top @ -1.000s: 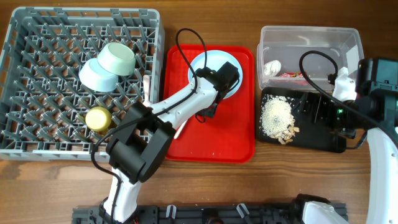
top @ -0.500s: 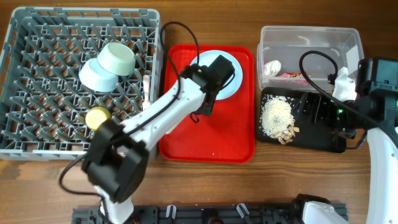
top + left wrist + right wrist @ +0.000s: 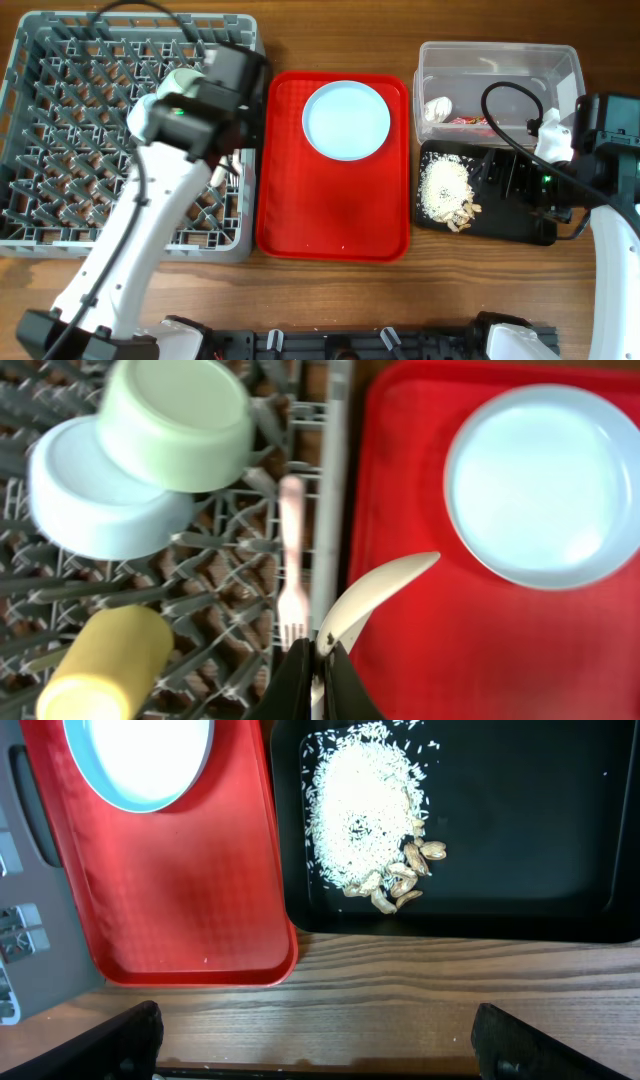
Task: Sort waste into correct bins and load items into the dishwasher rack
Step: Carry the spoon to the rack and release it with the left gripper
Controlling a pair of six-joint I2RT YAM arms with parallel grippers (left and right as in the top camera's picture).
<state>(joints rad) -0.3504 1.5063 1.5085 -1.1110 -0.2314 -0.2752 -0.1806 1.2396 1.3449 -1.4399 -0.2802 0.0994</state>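
My left gripper (image 3: 319, 678) is pinched tight on the handle of the white spoon (image 3: 382, 592). The spoon slants up and to the right from my fingertips, its bowl over the edge of the red tray (image 3: 420, 650). Just left of it the white fork (image 3: 291, 555) lies among the pegs along the right rim of the dishwasher rack (image 3: 331, 480), tines toward me, apart from the spoon. Farther left the yellow cup (image 3: 104, 666) lies on its side on the pegs. Beyond it the two teal bowls (image 3: 178, 420) sit upside down, the greener one overlapping the bluer. Off to the right the plate (image 3: 545, 485) rests flat on the red tray, well apart from my fingers.

My right gripper (image 3: 315, 1032) is spread wide with nothing between its fingers, hanging over the black tray (image 3: 530, 840) with the food scraps (image 3: 365, 820) heaped at its left end. Farthest is the clear tub (image 3: 500, 58), holding the white scrap (image 3: 437, 108) and the red wrapper (image 3: 466, 121).
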